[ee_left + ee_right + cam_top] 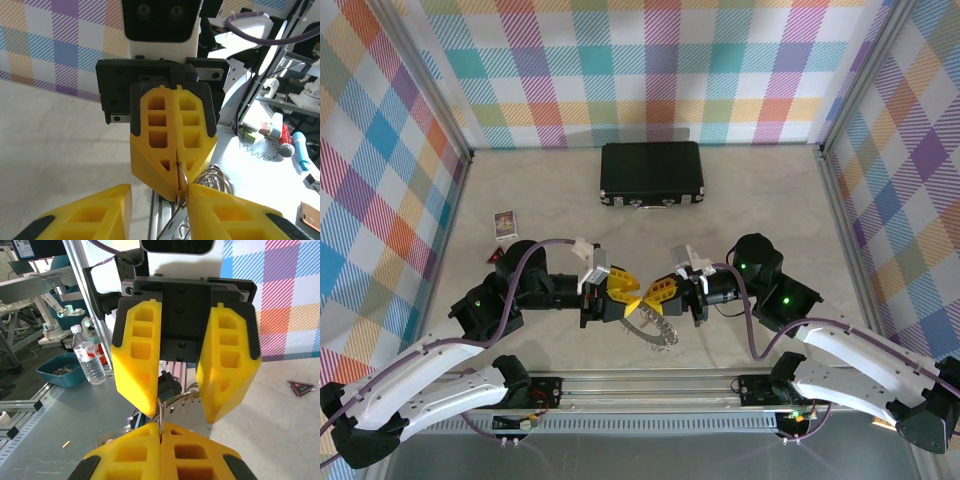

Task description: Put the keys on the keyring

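Lying shut beyond the keys (658,328): black case (651,172).

I see both arms bent inward, the left gripper (630,298) parted, tip to tip with my pinched-closed right gripper (653,296).

No legible text, brand or number anywhere. Red-and-white label on the water bottle (92,357): too blurred to read. Printed face of the small card (505,222): too small to make out.
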You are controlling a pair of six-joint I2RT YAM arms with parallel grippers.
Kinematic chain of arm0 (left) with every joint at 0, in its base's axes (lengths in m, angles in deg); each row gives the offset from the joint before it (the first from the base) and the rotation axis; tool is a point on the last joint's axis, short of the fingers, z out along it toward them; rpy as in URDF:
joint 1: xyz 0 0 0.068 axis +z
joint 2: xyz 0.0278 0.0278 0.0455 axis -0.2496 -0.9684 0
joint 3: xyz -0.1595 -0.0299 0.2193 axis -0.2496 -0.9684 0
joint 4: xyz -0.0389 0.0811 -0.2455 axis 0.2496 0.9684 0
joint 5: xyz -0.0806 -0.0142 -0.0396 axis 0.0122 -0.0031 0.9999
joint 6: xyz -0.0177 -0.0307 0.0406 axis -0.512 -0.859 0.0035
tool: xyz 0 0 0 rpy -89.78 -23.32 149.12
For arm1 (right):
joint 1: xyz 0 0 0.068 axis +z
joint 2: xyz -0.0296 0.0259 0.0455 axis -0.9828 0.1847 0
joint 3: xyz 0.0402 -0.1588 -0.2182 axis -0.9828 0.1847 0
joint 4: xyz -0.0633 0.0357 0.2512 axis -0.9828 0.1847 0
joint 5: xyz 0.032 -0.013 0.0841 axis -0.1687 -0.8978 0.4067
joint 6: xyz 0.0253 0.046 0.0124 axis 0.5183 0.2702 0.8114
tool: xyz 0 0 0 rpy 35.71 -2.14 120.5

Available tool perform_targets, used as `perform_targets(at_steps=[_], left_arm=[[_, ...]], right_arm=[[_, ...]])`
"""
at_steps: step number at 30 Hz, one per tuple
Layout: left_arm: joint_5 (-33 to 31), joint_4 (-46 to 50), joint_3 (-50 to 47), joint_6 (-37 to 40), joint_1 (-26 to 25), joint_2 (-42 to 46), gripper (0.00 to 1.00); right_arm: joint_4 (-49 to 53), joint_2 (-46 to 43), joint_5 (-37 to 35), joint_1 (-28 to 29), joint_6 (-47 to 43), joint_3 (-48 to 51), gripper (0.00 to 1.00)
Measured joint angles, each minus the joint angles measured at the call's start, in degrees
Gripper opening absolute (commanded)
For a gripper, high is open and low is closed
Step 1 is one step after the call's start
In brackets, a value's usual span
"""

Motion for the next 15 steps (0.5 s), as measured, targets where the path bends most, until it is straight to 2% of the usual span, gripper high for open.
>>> perform_targets(at_steps=[6,11,15], left_arm=[[0.7,0.0,0.2,0.7,-0.3,-0.2,0.19],[1.8,0.0,0.2,0.9,-0.3,-0.4,0.15],[2.2,-0.1,0.2,0.9,-0.3,-0.8,0.18]], right_arm=[[0.0,0.0,-0.4,0.0,0.0,0.0,0.0],[0.0,0.0,-0.3,0.0,0.0,0.0,0.0],[0.2,0.0,-0.2,0.0,0.0,0.0,0.0]])
